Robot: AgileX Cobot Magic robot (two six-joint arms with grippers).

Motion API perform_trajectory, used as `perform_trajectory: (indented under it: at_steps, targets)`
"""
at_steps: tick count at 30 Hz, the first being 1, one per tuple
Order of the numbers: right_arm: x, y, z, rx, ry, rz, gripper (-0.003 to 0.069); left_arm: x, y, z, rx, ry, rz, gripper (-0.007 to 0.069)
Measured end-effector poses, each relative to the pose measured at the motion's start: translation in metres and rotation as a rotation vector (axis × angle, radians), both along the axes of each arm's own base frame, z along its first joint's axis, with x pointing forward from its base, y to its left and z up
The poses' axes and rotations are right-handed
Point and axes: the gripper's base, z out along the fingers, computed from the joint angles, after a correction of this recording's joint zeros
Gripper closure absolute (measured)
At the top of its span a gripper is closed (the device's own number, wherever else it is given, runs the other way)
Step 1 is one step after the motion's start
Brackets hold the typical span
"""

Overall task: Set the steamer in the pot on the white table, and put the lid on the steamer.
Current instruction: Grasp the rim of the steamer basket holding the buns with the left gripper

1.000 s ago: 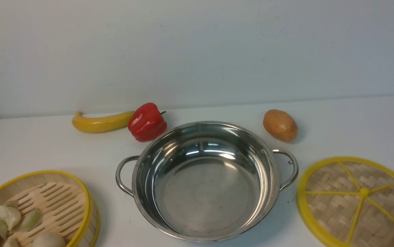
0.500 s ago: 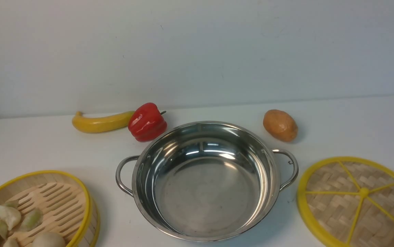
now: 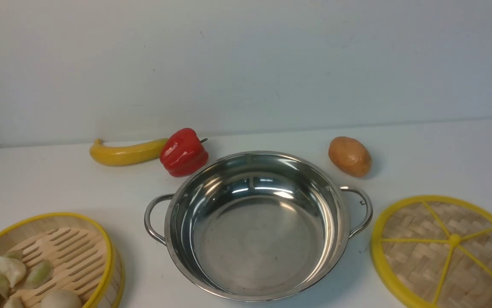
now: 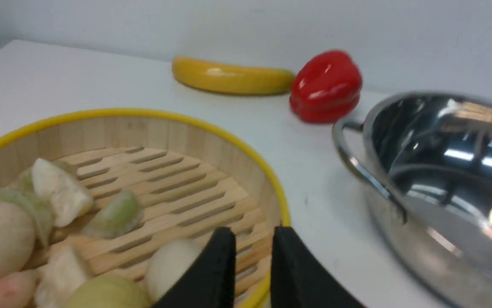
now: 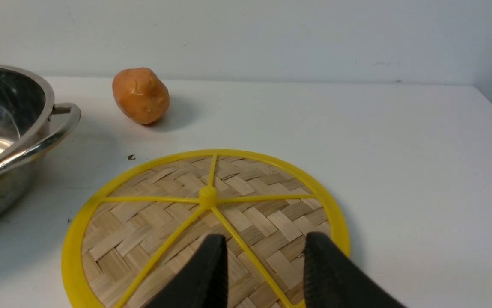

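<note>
1. Nothing had moved across the last second in the front view; neither arm showed there.
2. Left gripper (image 4: 253, 231): its jaws stood nearly together in the air, short of the near rim of the steamer (image 4: 151, 132), and yellow rim showed through the slit. They were not pinching it. A one-edge grip could tip the basket on lifting and spill the dumplings (image 4: 59, 194).
3. Right gripper (image 5: 265, 236): its jaws stood apart over the near part of the lid (image 5: 246, 188), holding nothing. The disc lay flat on the white table (image 3: 442, 158), so the jaws might skid on it.
4. From the pot (image 3: 254, 239), the steamer sat at 8 o'clock and the lid at 4 o'clock, both apart from it. The fit looked tight, so an off-centre lowering could catch the rim or a handle.
5. A red pepper (image 3: 183, 152) lay at 11 o'clock, just beside the pot, and a potato (image 3: 350, 156) at 1 o'clock. A shoved pot could knock either.
</note>
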Motion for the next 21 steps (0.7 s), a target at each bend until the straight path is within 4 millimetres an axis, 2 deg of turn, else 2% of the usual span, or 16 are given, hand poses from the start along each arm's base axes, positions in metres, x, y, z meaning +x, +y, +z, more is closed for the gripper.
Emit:
perform_trajectory:
  at_steps: [6,11,14,16,19,20,21]
  targets:
    - [0.0,0.0,0.0,0.0,0.0,0.0,0.0418,0.002,0.001,0.015,-0.228,-0.158,0.041,0.0501]
    - [0.0,0.0,0.0,0.0,0.0,0.0,0.0418,-0.002,-0.001,0.037,-0.274,-0.193,0.015,0.0494]
    - [0.0,0.0,0.0,0.0,0.0,0.0,0.0418,-0.008,-0.007,0.077,-0.237,-0.168,-0.053,0.0466]
    - [0.0,0.0,0.0,0.0,0.0,0.0,0.0418,-0.006,-0.013,0.103,-0.191,-0.057,-0.112,0.0437]
    - [0.0,0.0,0.0,0.0,0.0,0.0,0.0418,0.004,-0.016,0.124,-0.085,0.111,-0.163,0.0399]
    - [0.0,0.0,0.0,0.0,0.0,0.0,0.0418,0.003,-0.016,0.126,-0.075,0.111,-0.165,0.0396]
    - [0.0,0.0,0.0,0.0,0.0,0.0,0.0418,0.012,-0.015,0.139,-0.01,0.198,-0.179,0.0369]
